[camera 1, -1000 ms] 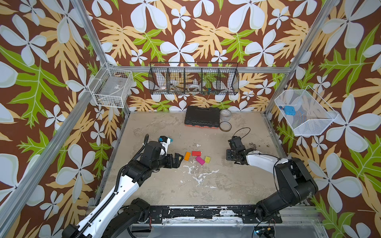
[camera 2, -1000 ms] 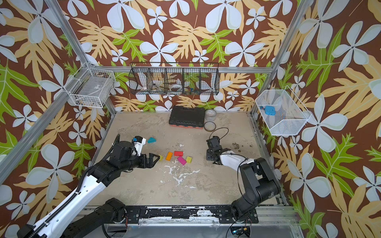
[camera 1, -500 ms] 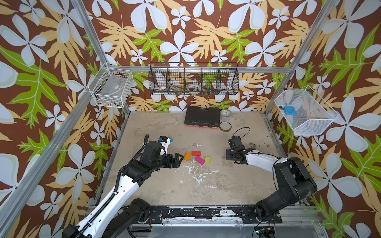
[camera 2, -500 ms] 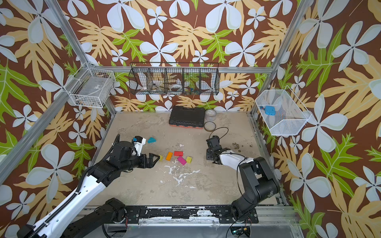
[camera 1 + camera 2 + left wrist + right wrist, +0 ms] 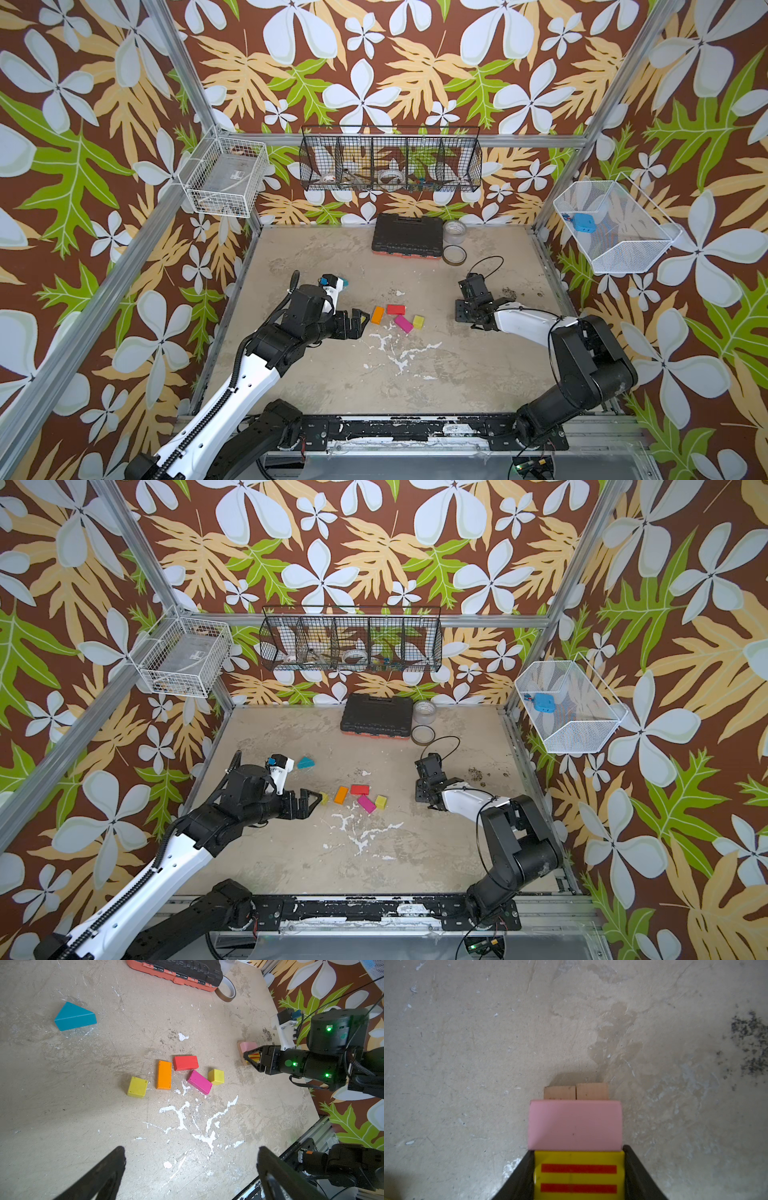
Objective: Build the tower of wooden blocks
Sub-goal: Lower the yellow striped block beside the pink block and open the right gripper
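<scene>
Currently right gripper (image 5: 578,1153) pinches the striped brick (image 5: 579,1177) crosswise, touching the pink brick (image 5: 575,1124) over two planks (image 5: 576,1092); left gripper (image 5: 191,1149), spread wide, faces the loose blocks (image 5: 164,1074).

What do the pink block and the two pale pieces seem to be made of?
Pink block: probably wood under smooth matte paint; the colour is even and the edges are softly rounded. Two pale pieces: apparently bare, unpainted wood; tan faces with faint grain and no shine.
</scene>
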`<action>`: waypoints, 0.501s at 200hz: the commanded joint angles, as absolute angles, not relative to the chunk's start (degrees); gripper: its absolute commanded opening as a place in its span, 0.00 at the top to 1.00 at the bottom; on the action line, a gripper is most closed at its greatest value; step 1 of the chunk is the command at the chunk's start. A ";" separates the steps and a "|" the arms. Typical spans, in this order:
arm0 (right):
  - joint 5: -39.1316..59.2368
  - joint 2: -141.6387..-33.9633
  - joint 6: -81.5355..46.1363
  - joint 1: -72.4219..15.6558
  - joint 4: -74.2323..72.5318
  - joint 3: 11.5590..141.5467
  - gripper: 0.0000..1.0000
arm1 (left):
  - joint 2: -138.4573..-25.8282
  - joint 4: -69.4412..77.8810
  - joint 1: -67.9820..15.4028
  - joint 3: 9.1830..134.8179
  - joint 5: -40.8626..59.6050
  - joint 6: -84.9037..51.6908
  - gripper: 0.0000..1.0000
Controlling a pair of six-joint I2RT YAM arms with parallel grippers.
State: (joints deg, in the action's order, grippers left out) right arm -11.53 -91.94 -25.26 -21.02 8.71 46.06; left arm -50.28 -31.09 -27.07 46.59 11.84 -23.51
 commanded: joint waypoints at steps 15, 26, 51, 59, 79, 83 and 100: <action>-11.77 -92.55 -25.03 -21.09 10.31 46.30 0.48 | -49.97 -30.67 -27.07 46.58 11.43 -23.41 0.00; -11.86 -92.47 -25.09 -21.09 10.36 46.26 0.44 | -49.97 -30.72 -27.07 46.58 11.44 -23.46 0.00; -12.04 -92.29 -25.14 -21.19 10.26 46.14 0.35 | -49.95 -30.67 -27.07 46.58 11.43 -23.42 0.00; -12.08 -92.21 -25.14 -21.27 10.25 46.06 0.33 | -49.95 -30.67 -27.07 46.58 11.43 -23.43 0.00; -12.59 -91.70 -25.13 -21.79 10.02 45.86 0.27 | -49.86 -30.63 -27.08 46.58 11.44 -23.46 0.00; -12.72 -91.61 -25.12 -21.90 9.99 45.71 0.26 | -49.92 -30.67 -27.07 46.58 11.45 -23.38 0.00; -13.01 -91.17 -25.13 -22.21 9.91 45.55 0.23 | -49.83 -30.67 -27.07 46.58 11.47 -23.47 0.00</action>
